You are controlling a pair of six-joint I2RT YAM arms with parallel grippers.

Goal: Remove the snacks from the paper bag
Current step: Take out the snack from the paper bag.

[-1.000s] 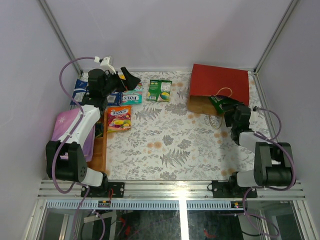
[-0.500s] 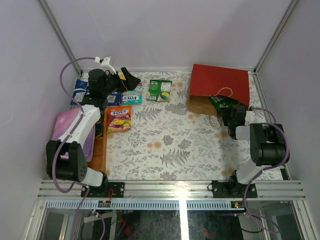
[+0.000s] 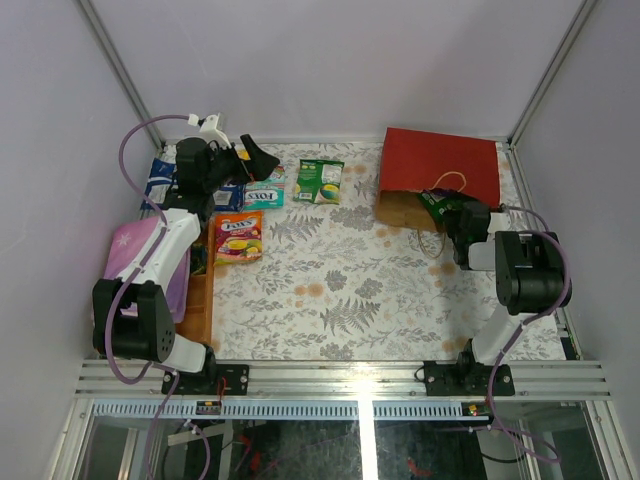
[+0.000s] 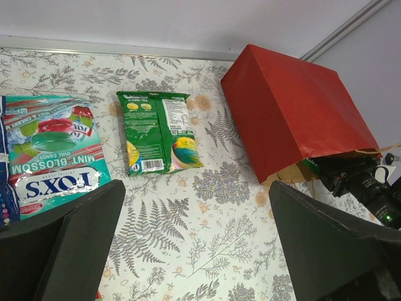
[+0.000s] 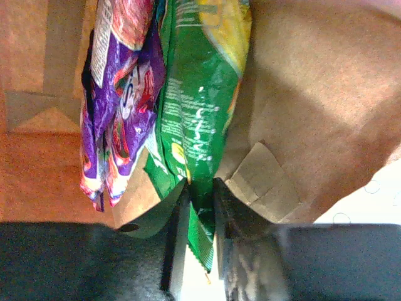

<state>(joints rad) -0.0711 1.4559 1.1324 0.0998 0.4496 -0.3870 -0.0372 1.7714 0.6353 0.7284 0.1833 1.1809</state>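
Note:
The red paper bag (image 3: pixel 440 165) lies on its side at the back right, its brown mouth toward the arms. My right gripper (image 3: pixel 452 211) is at that mouth, shut on the lower edge of a green snack packet (image 5: pixel 200 113) in the kraft interior (image 5: pixel 313 94). A purple packet (image 5: pixel 119 94) hangs beside it, not gripped. My left gripper (image 4: pixel 197 207) is open and holds nothing, hovering at the back left (image 3: pixel 250 160). On the table lie a green packet (image 3: pixel 320 181), a teal FOX'S pouch (image 3: pixel 265 190), an orange pouch (image 3: pixel 238 236) and a blue-and-white pack (image 3: pixel 160 180).
A wooden tray (image 3: pixel 197 300) and a pink cloth (image 3: pixel 140 255) sit along the left edge. The bag's twine handle (image 3: pixel 447 183) loops out over the tablecloth near my right gripper. Metal frame posts and walls close in the back and sides.
My right gripper has pushed forward into the bag's mouth and closed its fingers on the green packet. The left arm has not moved.

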